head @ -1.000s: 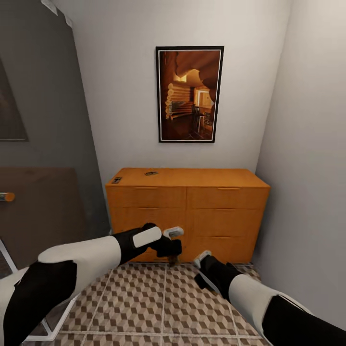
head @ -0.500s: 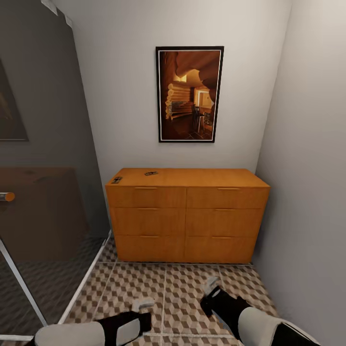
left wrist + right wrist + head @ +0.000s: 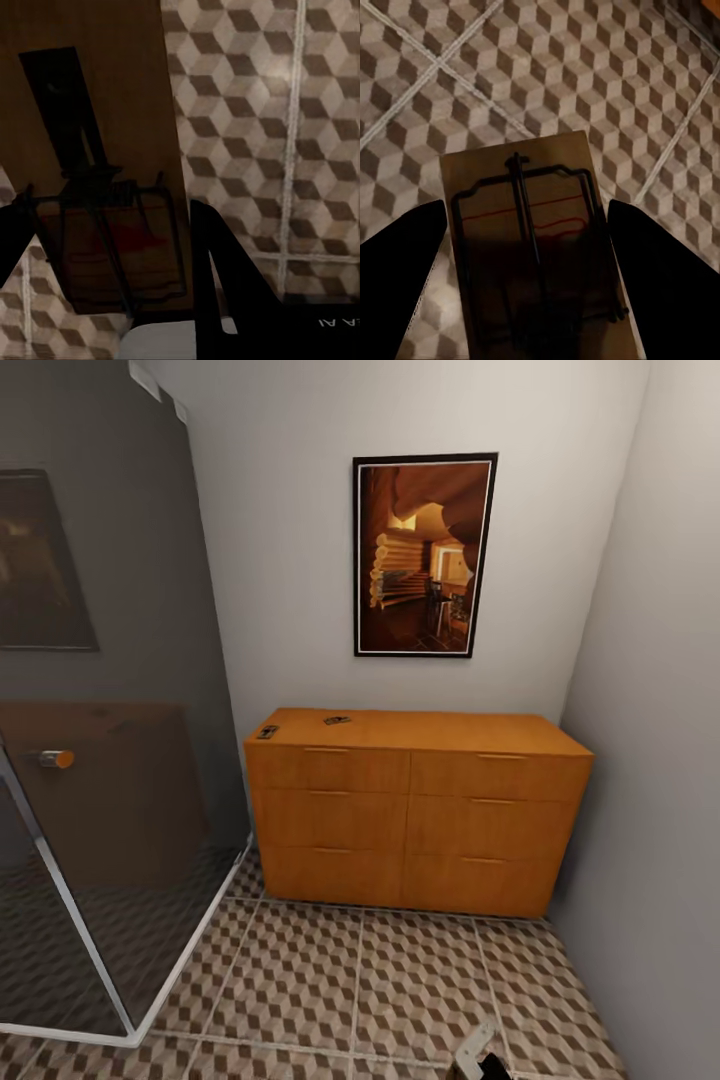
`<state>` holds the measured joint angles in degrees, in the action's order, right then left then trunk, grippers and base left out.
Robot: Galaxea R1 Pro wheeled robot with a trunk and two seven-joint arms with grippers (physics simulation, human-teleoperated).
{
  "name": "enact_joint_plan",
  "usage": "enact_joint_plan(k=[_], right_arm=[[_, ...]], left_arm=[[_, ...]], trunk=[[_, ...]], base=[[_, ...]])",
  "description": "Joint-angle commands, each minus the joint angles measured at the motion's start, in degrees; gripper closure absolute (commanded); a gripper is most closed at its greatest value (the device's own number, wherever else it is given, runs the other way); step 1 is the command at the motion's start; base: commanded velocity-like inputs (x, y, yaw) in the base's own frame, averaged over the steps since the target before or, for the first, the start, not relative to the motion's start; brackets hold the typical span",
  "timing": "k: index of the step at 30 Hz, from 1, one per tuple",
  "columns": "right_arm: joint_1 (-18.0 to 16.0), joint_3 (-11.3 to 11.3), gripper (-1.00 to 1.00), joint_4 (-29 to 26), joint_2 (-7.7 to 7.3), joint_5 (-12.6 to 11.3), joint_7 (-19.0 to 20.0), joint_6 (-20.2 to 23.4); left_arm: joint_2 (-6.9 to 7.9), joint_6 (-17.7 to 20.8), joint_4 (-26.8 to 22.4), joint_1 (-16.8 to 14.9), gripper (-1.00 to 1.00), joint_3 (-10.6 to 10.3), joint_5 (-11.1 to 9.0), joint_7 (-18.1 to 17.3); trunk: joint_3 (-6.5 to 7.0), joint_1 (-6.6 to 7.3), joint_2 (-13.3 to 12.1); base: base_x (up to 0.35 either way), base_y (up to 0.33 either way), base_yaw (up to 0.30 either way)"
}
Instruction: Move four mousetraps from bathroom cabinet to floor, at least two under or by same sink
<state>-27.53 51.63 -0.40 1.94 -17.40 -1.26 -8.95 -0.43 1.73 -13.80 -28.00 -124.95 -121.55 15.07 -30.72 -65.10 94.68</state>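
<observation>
The orange-brown cabinet (image 3: 415, 810) stands against the far wall in the head view. Two tiny dark mousetraps (image 3: 267, 732) (image 3: 337, 720) lie on its top near the left end. In the left wrist view my left gripper (image 3: 105, 217) is shut on a mousetrap (image 3: 112, 232), a brown board with a wire bar, held above the cube-patterned bathroom floor (image 3: 247, 112). In the right wrist view my right gripper (image 3: 525, 206) is shut on another mousetrap (image 3: 532, 255) above the tiles (image 3: 547, 67). One pale fingertip (image 3: 473, 1048) of the right gripper pokes in at the head view's lower edge.
A dark glass shower panel (image 3: 110, 830) with a white frame fills the left side, its base rail running along the floor. A framed picture (image 3: 425, 555) hangs above the cabinet. A grey wall (image 3: 660, 760) closes the right side. Tiled floor (image 3: 350, 980) spreads before the cabinet.
Both arms have dropped low, the left one out of the head picture. The whole head picture has shifted, so the camera has moved. The cabinet and the two traps on it lie as before.
</observation>
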Motion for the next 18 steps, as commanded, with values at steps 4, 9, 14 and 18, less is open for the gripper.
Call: enact_joint_plan(k=[4, 9, 14, 18], right_arm=[[0.6, 0.5, 1.0, 0.0, -0.12, -0.4, -0.1, -0.7], [0.6, 0.5, 1.0, 0.0, -0.14, -0.5, -0.2, -0.9], [0.6, 0.5, 1.0, 0.1, 0.05, -0.6, -0.2, -0.8], [0.9, 0.5, 1.0, 0.1, 0.15, -0.6, -0.1, -0.8]], left_arm=[[0.03, 0.2, -0.5, 0.1, 1.0, -0.3, 0.1, 0.3], [0.0, 0.2, -0.7, 1.0, 1.0, -0.3, 0.1, 0.3], [-0.2, 0.2, -0.8, 1.1, 1.0, -0.3, 0.0, 0.3], [-0.27, 0.2, -3.5, 1.2, 1.0, -0.3, 0.1, 0.3]], trunk=[[-0.06, 0.01, 0.0], [-0.06, 0.01, 0.0], [-0.11, 0.01, 0.0], [-0.32, 0.01, 0.0]], base=[[0.0, 0.0, 0.286], [0.0, 0.0, 0.287], [0.0, 0.0, 0.283], [0.0, 0.0, 0.236]])
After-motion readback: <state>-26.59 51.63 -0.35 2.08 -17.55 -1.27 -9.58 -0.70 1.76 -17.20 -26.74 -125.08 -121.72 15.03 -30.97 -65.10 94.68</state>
